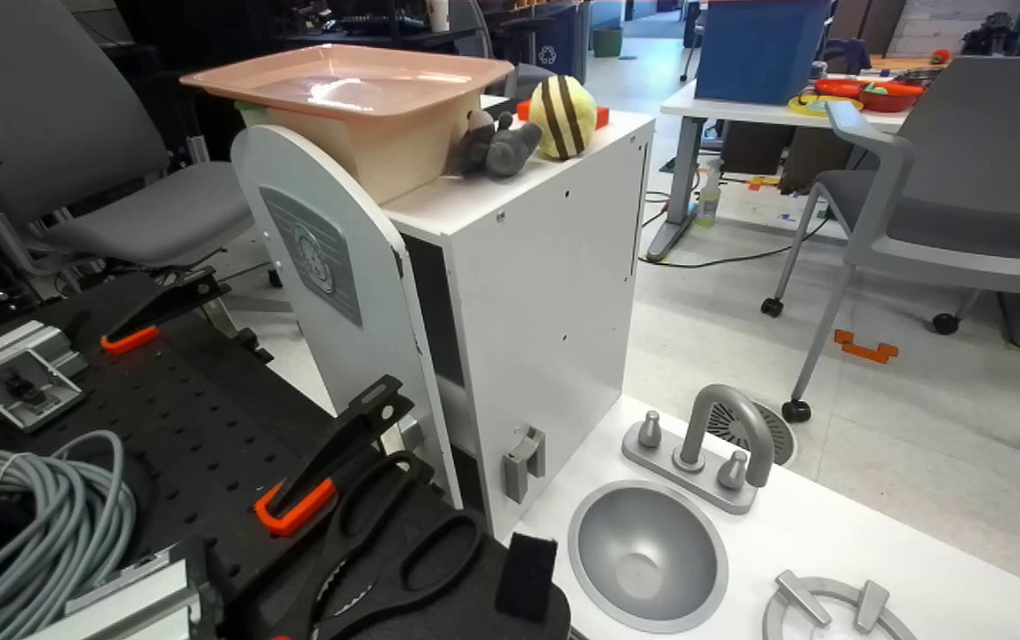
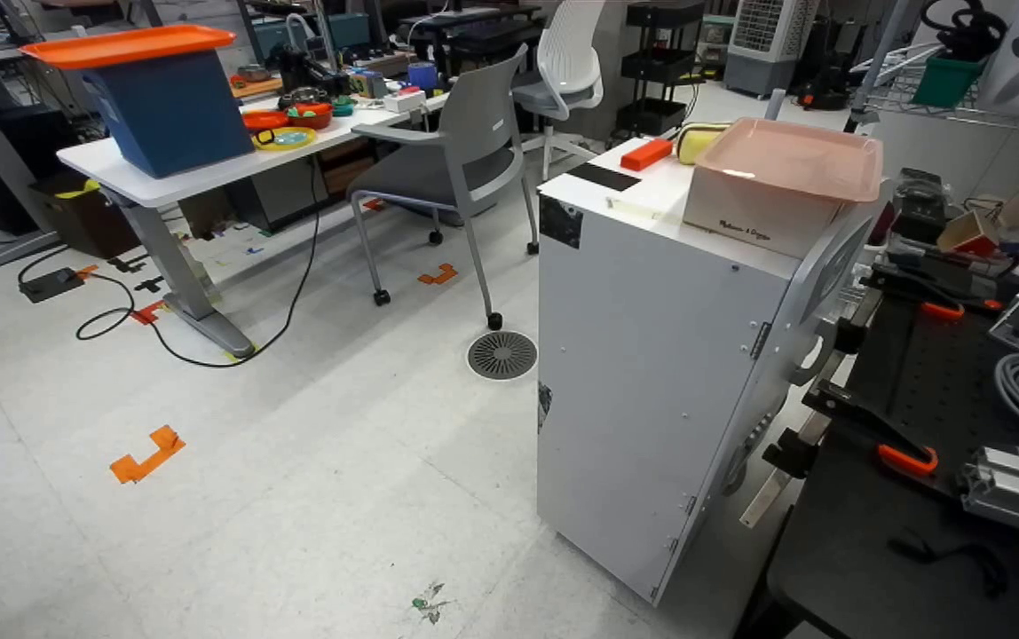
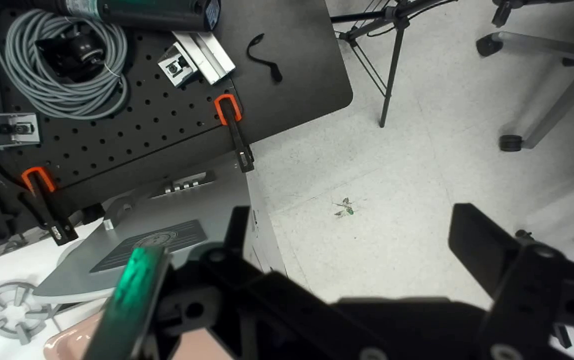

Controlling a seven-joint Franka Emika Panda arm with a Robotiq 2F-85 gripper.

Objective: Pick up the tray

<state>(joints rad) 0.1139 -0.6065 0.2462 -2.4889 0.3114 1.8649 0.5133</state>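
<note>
The salmon-pink tray [image 1: 359, 84] rests flat across the top of a cream box [image 1: 386, 160] on the white cabinet. It also shows in an exterior view [image 2: 789, 160]. In the wrist view the tray [image 3: 194, 347] is at the bottom left, mostly hidden behind the gripper's left finger and cut off by the frame edge. My gripper [image 3: 349, 215] is wide open with nothing between its fingers; floor shows between them. The tray lies to the left of the jaws in the wrist view, and contact cannot be seen. The gripper is not in either exterior view.
The white cabinet [image 1: 545, 267] bears a grey soft toy [image 1: 506, 147], a striped yellow ball [image 1: 563, 116] and an orange block [image 2: 647, 154] beside the box. A black table [image 2: 918, 550] with clamps and cable stands alongside. A toy sink bowl [image 1: 648, 556] and faucet [image 1: 728, 418] adjoin.
</note>
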